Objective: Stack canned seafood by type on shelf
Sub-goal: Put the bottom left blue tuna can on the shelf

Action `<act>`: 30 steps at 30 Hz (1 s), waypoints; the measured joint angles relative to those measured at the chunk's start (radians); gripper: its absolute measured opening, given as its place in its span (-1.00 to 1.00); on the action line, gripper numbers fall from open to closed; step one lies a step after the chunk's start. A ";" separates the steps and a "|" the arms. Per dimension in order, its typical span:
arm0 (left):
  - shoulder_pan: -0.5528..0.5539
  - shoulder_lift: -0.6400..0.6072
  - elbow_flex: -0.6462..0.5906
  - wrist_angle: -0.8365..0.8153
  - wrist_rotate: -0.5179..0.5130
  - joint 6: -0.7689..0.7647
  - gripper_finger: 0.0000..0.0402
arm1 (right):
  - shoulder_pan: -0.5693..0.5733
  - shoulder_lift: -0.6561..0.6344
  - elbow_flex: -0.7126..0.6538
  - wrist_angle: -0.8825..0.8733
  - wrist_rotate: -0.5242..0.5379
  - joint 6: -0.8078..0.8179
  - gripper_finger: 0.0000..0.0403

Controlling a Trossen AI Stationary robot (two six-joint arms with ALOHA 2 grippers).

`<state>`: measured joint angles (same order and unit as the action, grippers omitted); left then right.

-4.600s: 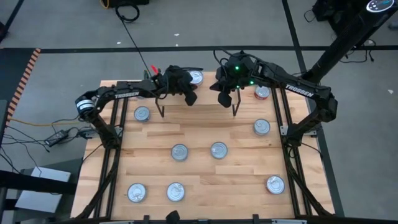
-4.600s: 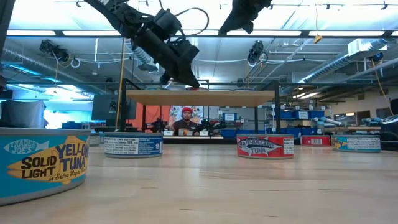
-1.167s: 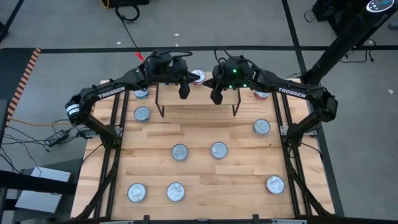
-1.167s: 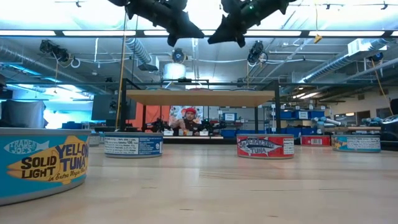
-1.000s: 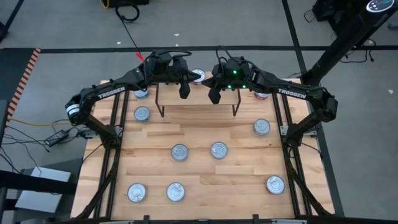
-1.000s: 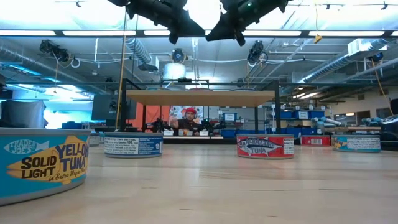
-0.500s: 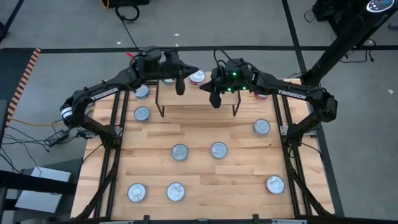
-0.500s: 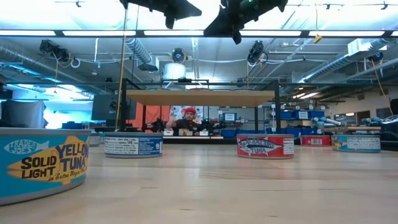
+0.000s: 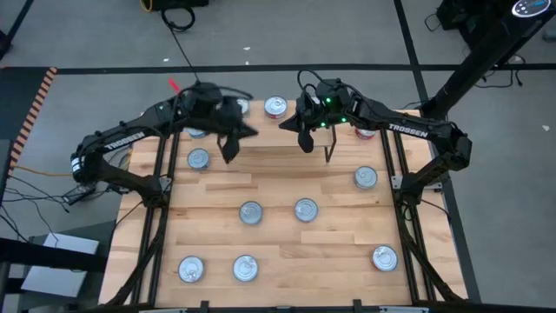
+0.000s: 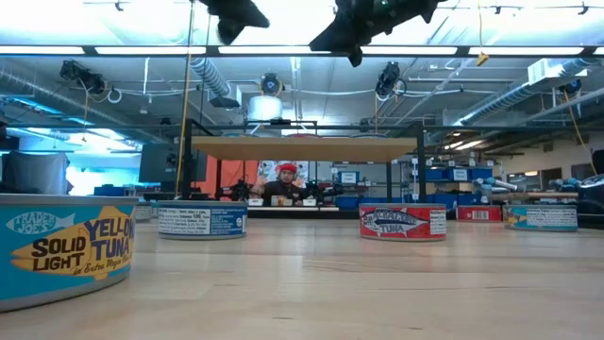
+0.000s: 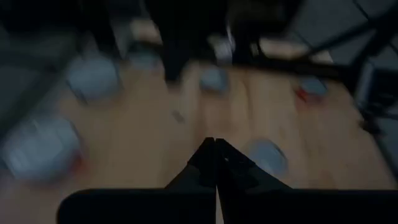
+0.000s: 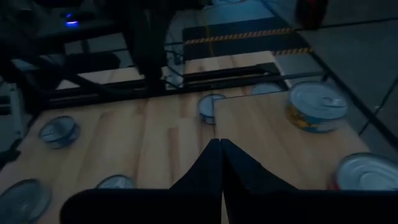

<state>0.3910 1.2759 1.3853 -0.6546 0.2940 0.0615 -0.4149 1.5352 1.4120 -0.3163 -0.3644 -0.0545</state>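
The shelf (image 9: 276, 130) stands at the table's far middle on thin black legs; its plank also shows in the low view (image 10: 304, 148). A red-labelled can (image 9: 275, 107) rests on its far part, and the right wrist view shows this can (image 12: 367, 171) and a blue-and-yellow one (image 12: 317, 107) standing on the plank. Several silver-topped cans lie about the table, such as two in the middle (image 9: 251, 212) (image 9: 305, 209). My left gripper (image 9: 230, 148) hovers shut and empty above the shelf's left end (image 11: 216, 149). My right gripper (image 9: 304, 139) hovers shut and empty above the shelf's middle (image 12: 219, 146).
Cans stand at the left (image 9: 199, 159), right (image 9: 366, 177) and far right (image 9: 366, 130), and three near the front edge (image 9: 190, 269) (image 9: 246, 268) (image 9: 384, 257). In the low view a large blue-and-yellow can (image 10: 66, 247) is close at the left. A person (image 10: 284, 184) sits beyond the table.
My left gripper has risen from over the shelf's left part and shifted toward the table's left and near edges, turning as it goes, and has stayed shut and empty. My right gripper has stayed about where it was. No can has moved.
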 joint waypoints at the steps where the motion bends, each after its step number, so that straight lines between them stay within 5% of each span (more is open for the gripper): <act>1: -0.015 -0.005 0.000 -0.052 -0.001 -0.035 -1.00 | 0.000 0.000 0.000 -0.008 -0.005 0.000 -0.97; 8: -0.176 -0.005 0.000 -0.294 -0.061 -0.230 -1.00 | 0.006 0.000 0.000 -0.061 -0.035 0.001 -0.97; 22: -0.366 -0.025 -0.114 -0.259 -0.104 -0.635 -1.00 | 0.035 0.000 0.000 -0.111 -0.048 0.009 -0.97; 30: -0.541 -0.024 -0.198 -0.298 -0.078 -0.557 -1.00 | 0.045 0.000 0.000 -0.139 -0.067 0.010 -0.97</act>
<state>-0.1500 1.2522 1.1872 -0.9527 0.2157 -0.4952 -0.3695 1.5356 1.4117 -0.4551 -0.4309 -0.0449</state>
